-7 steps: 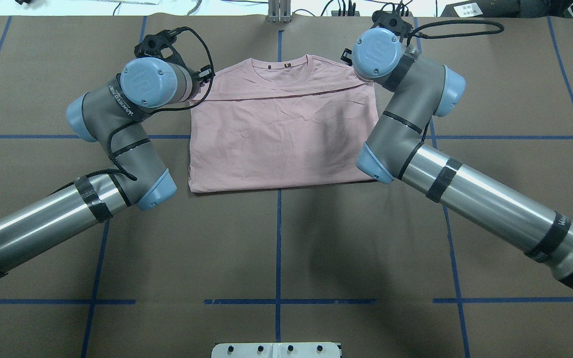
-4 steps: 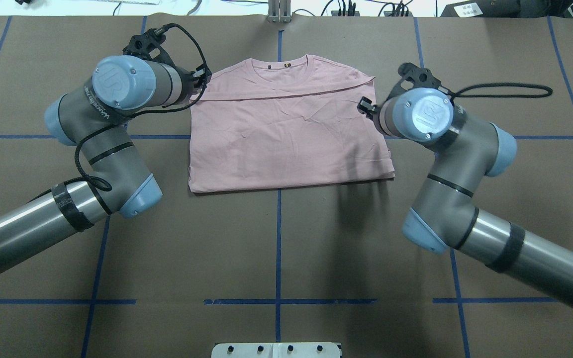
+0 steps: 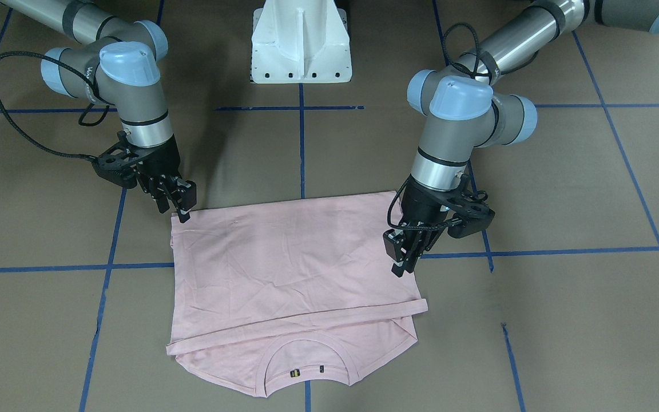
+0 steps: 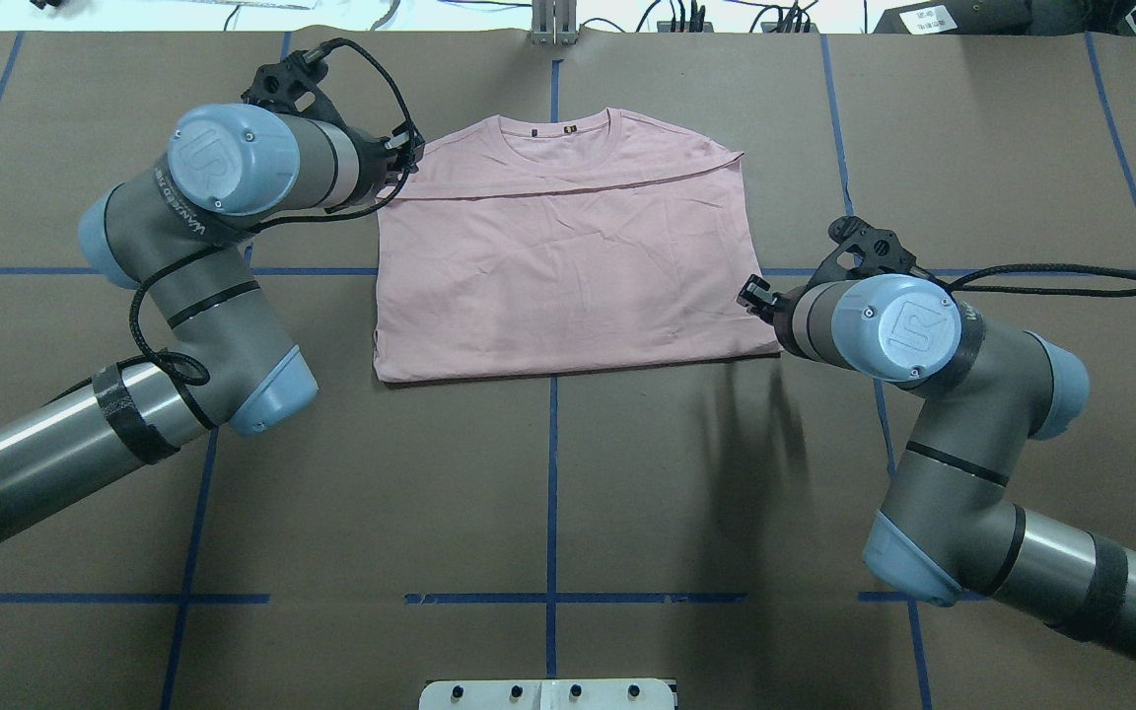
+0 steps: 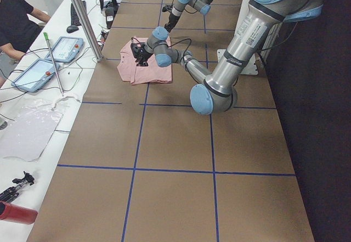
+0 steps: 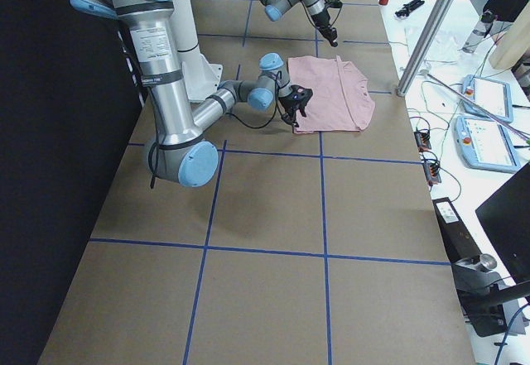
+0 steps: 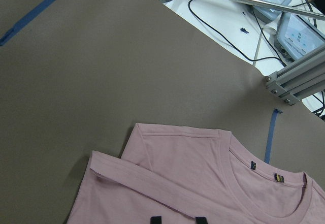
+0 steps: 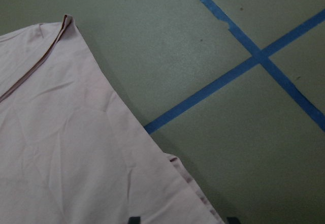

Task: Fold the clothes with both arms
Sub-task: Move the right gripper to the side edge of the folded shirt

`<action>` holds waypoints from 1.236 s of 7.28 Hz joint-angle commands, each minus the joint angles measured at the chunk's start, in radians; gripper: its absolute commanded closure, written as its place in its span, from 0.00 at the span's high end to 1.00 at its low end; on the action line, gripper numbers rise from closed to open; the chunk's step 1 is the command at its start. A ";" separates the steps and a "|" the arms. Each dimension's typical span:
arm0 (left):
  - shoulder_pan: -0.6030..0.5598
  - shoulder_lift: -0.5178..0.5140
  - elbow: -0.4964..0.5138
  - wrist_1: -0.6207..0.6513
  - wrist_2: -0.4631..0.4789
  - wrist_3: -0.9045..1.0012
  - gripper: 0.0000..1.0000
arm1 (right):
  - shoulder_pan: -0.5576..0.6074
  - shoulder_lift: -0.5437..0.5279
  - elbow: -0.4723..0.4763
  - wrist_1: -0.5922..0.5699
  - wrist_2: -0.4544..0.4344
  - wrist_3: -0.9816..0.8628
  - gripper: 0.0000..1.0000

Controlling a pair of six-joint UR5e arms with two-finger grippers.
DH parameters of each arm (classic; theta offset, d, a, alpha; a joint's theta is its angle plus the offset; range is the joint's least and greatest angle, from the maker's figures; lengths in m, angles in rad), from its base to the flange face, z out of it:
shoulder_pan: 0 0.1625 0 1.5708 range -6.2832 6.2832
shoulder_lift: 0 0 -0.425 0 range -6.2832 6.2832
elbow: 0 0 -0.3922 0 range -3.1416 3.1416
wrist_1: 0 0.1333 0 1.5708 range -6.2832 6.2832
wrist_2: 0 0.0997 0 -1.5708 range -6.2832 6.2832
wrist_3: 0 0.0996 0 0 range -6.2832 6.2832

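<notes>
The pale pink T-shirt [image 4: 568,266] lies flat and folded on the brown table, plain side up, collar at the far edge. A narrow folded band crosses it below the collar [image 3: 306,349]. My left gripper [image 3: 403,264] hovers at the shirt's far left side by the folded sleeve, fingers slightly apart and empty; the left wrist view shows the collar [image 7: 264,183] ahead of it. My right gripper [image 3: 182,207] is open and empty, hanging just over the shirt's near right corner [image 8: 66,148].
The white pedestal base [image 3: 301,46] stands at the robot's side of the table. Blue tape lines [image 4: 552,493] grid the brown surface. An aluminium post [image 4: 553,25], cables and control tablets [image 5: 66,47] sit past the far edge, where a person [image 5: 13,20] sits.
My right arm swung from the shirt's far right shoulder back along its right edge to the near right corner. The left arm drew slightly outward. The shirt stayed still.
</notes>
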 commanded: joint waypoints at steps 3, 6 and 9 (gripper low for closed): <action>0.000 0.001 -0.008 0.002 0.000 -0.003 0.34 | -0.009 0.032 -0.065 0.002 0.000 0.037 0.67; 0.000 0.002 -0.008 0.002 0.000 -0.003 0.35 | -0.010 0.030 -0.077 0.003 -0.001 0.037 0.65; 0.000 0.002 -0.008 0.002 0.000 -0.004 0.36 | -0.009 0.020 -0.074 0.005 -0.001 0.038 0.05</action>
